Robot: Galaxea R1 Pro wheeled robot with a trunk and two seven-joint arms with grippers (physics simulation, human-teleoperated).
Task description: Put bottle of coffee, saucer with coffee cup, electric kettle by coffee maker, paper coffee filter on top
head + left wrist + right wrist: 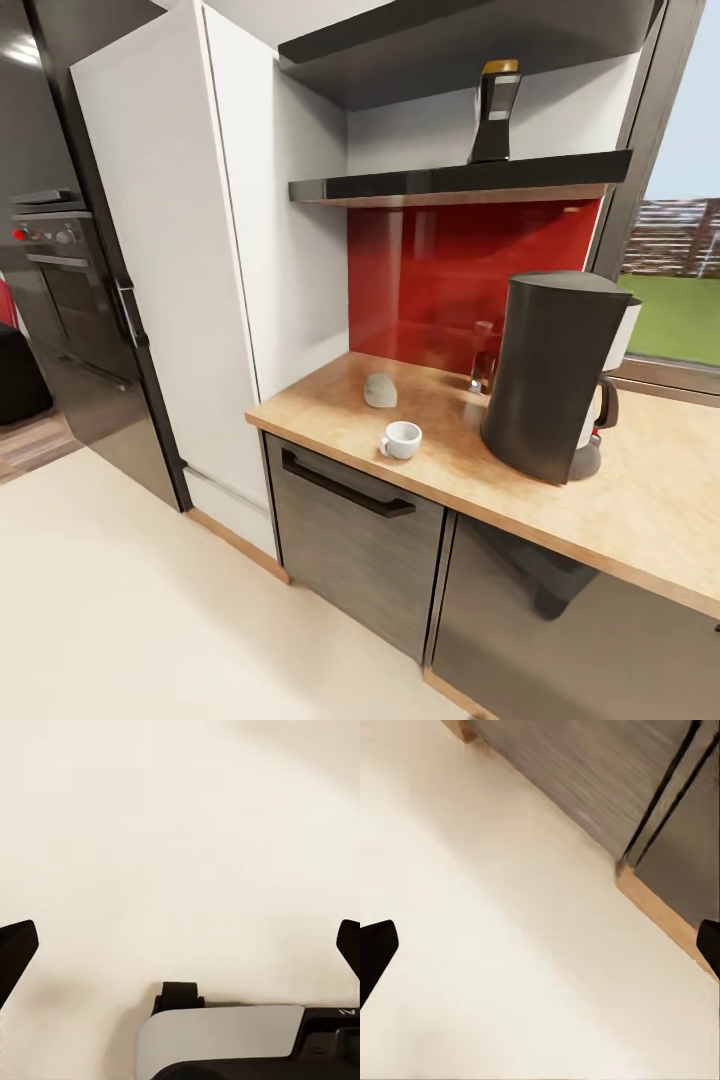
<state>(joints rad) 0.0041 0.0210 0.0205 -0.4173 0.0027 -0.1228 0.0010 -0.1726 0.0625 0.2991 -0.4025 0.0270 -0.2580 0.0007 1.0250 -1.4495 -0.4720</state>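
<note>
Head view, coffee cup (401,439) beside coffee maker (553,376)

A pale cream floor (120,600) fills the near left. Past it stands a tall white cupboard (170,260), and to its left a dark oven (70,300) with red knobs. Under the wooden surface (660,500) sit grey cabinet fronts — the left one (350,550) has a long black handle (345,485). A glossy red back panel (450,270) lines the far wall. At far right, a window (680,290) shows green grass and a fence.
</note>
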